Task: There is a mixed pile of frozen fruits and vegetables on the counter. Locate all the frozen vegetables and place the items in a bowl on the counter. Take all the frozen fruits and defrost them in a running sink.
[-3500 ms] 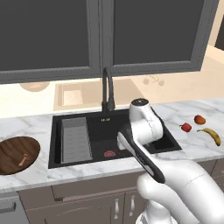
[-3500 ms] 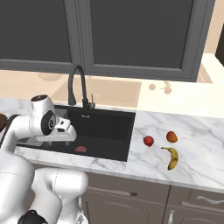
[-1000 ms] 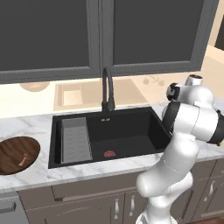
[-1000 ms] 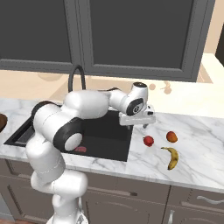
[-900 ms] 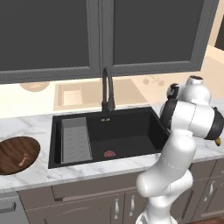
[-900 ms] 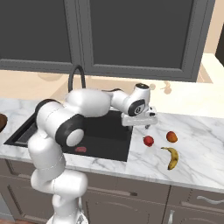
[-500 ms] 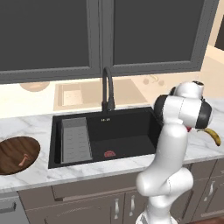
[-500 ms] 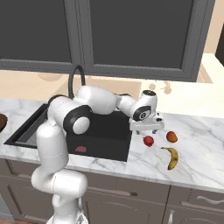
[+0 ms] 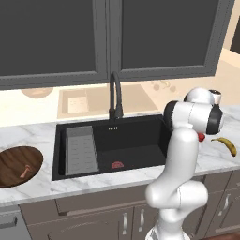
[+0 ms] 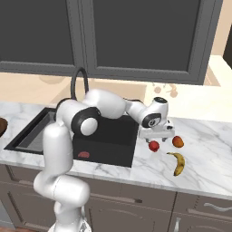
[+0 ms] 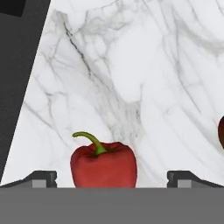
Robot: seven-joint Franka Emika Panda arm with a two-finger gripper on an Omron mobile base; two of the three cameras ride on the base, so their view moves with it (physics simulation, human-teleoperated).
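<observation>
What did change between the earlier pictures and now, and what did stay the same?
The arm swung from over the sink to the right, and the open gripper came down over the red pepper on the counter. Nothing was grasped or released. The pepper, the round fruit, the banana and the wooden bowl with the brown stick stayed in place.

In the left base view our own arm covers most of the red pepper [image 9: 201, 137], leaving a sliver at four o'clock of the elbow. In the hand view a dark red shape [image 11: 221, 132] is cut off at three o'clock.
</observation>
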